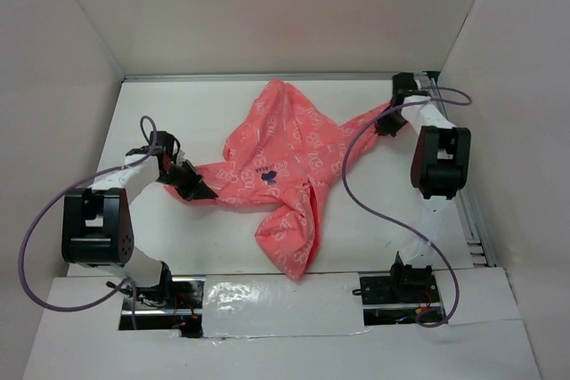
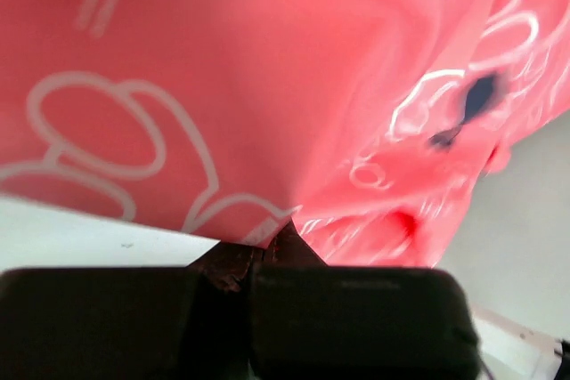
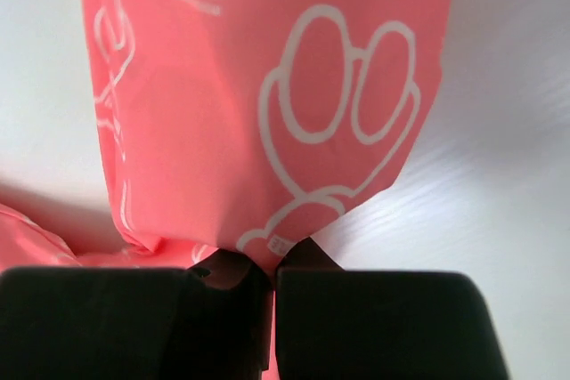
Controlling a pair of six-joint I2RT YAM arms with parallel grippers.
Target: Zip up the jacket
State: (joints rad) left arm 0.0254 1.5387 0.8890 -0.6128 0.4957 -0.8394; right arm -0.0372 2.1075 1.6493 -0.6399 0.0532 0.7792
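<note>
The jacket point(image 1: 285, 162) lies rumpled mid-table point(image 1: 178, 113), its fabric pulled out toward 9 o'clock and 2 o'clock. The left gripper point(image 1: 194, 186) is pinched tight on the 9 o'clock end; the right gripper point(image 1: 389, 120) is clamped on the 2 o'clock end, and neither wrist view shows a gap. Zipping looks unstarted (no zipper is visible) and the front edges have yet to be found, aligned and closed.

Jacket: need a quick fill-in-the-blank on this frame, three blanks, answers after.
The jacket is pink with a ____ outline print.
Its small chest mark is dark ____.
Of the left gripper and right gripper, both with jaws shut on it, the one nearer the back wall is the ____.
Missing: white; blue; right.
</note>
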